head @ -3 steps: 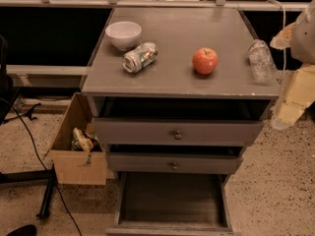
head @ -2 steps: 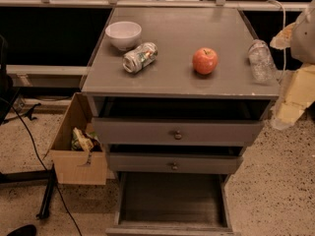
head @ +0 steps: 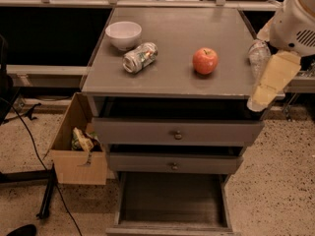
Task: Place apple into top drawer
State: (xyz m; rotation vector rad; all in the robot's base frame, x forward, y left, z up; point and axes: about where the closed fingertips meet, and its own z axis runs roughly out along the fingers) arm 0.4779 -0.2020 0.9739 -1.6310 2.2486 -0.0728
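A small round red-orange apple (head: 205, 61) with a short stem sits upright on the flat grey worktop (head: 172, 82) of a drawer cabinet, right of centre and clear of everything else. To its left a crushed, shiny metal can (head: 140, 57) lies on its side, and just behind that stands a smooth white round bowl (head: 123, 34), near the back left corner. At the right edge of the worktop a crinkled clear plastic bottle (head: 258, 57) is partly hidden by the pincer below the robot's rounded white arm casing (head: 295, 21).

The pincer (head: 269, 82) shows as a flat, cream-coloured piece hanging down from that casing, beside the front right corner of the worktop and well apart from the apple. It is fully open, and it holds nothing that can be seen.

Below, the grey top drawer (head: 177, 132) has a small round knob and a dark gap above its front. The middle drawer (head: 172, 163) looks alike. The bottom drawer (head: 172, 200) is pulled far out, its plain floor bare. A brown cardboard box (head: 81, 166) holding crumpled wrappers stands on the speckled stone floor (head: 275, 191), touching the cabinet's left side.
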